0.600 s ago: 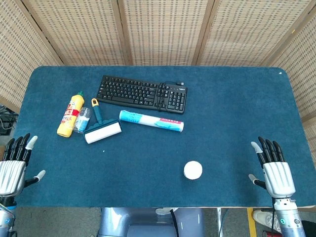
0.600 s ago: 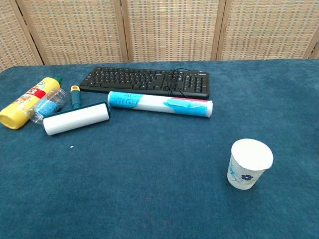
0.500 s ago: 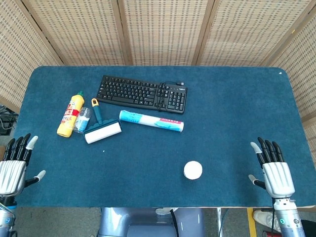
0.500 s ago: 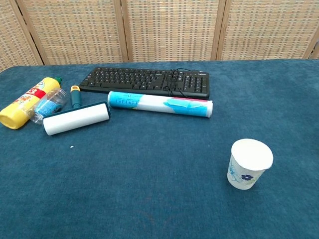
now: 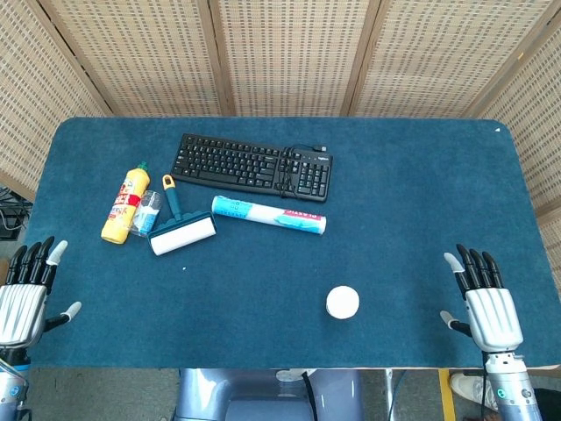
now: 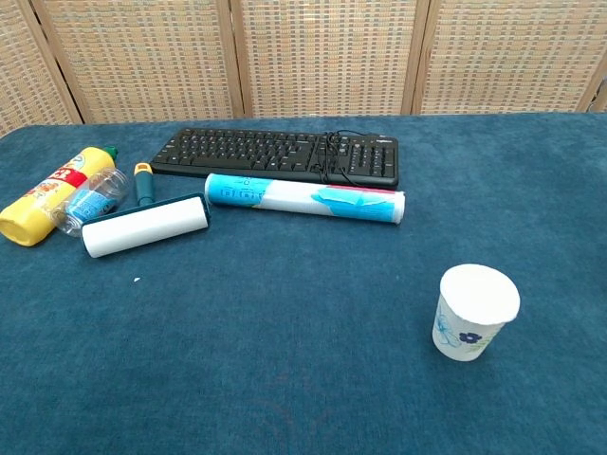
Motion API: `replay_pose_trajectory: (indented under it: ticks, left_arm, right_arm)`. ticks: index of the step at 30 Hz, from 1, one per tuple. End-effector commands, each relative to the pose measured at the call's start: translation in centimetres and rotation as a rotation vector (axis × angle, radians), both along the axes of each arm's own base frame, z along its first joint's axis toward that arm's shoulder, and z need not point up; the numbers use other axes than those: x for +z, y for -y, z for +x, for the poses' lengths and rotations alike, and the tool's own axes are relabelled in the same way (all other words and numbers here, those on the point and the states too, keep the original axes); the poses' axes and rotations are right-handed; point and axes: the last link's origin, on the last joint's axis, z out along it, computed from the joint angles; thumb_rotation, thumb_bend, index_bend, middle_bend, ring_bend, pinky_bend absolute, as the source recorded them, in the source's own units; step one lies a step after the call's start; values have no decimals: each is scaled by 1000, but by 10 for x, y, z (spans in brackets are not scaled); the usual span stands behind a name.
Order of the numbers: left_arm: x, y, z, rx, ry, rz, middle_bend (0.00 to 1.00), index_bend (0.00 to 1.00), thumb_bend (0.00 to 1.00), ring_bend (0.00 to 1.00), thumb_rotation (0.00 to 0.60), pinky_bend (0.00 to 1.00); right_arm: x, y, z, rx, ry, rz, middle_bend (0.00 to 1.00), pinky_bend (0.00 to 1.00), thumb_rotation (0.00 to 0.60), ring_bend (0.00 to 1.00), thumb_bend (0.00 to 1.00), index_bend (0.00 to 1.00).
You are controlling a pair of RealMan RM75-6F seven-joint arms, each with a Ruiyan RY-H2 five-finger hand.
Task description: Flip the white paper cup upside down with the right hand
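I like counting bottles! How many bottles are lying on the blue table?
2. The yellow bottle lies at the table's left side, and a small clear bottle lies right beside it, next to the lint roller. None seem hidden.

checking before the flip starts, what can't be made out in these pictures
- Both hands: absent from the chest view; the head view shows only the right hand and left hand at the table edge, arms cut off.
- Paper cup: head view shows only its round top.
- Small clear bottle: label too small to read.
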Motion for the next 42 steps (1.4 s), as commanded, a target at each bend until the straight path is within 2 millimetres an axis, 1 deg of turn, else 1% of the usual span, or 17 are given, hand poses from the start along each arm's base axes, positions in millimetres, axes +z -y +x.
replay_pose_trajectory:
  ticks: [1,6,9,12,16,18,19,21,23,27,31,37,42]
  left_arm:
    - [1,0,0,-1,1,3,0,0,150,0,600,0]
    - [1,2,1,-1,-2,4,0,0,150,0,600,0]
    - [1,2,2,-3,-2,7,0,0,150,0,600,0]
    - [2,2,2,-1,0,8,0,0,149,0,600,0]
    - [3,2,1,2,4,9,0,0,150,0,600,0]
    - [3,2,2,2,6,10,0,0,150,0,600,0]
    - [3,2,2,0,8,11,0,0,150,0,600,0]
    - [4,2,2,-1,10,12,0,0,151,0,600,0]
    - [5,3,3,-3,12,13,0,0,152,0,600,0]
    - [5,3,3,-3,15,13,0,0,152,0,600,0]
    - [5,3,3,-3,16,7,0,0,154,0,600,0]
    - [7,3,2,-1,27,6,0,0,154,0,600,0]
    - [6,2,0,7,31,-2,0,0,154,0,600,0]
  right_arm:
    - [0,0,-1,-1,1,1,0,0,600,0,171,55]
    - [1,-1,-1,0,6,4,0,0,600,0,171,57]
    - [0,-1,0,5,12,10,0,0,600,0,172,81]
    - [-1,-1,4,26,32,27,0,0,600,0,172,141]
    - [-3,0,11,53,82,63,0,0,600,0,173,253]
    - [-6,0,19,66,107,104,0,0,600,0,182,283]
    - [-11,1,29,82,120,146,0,0,600,0,193,292]
    - [-15,2,41,87,123,189,0,0,600,0,213,294]
    - [-20,3,49,88,111,217,0,0,600,0,224,294]
    - [-29,3,60,85,84,263,0,0,600,0,225,278]
    - [-46,3,77,80,77,322,0,0,600,0,225,242]
    - [-69,13,94,66,64,366,0,0,600,0,226,234]
    - [-84,21,103,44,60,391,0,0,600,0,232,238]
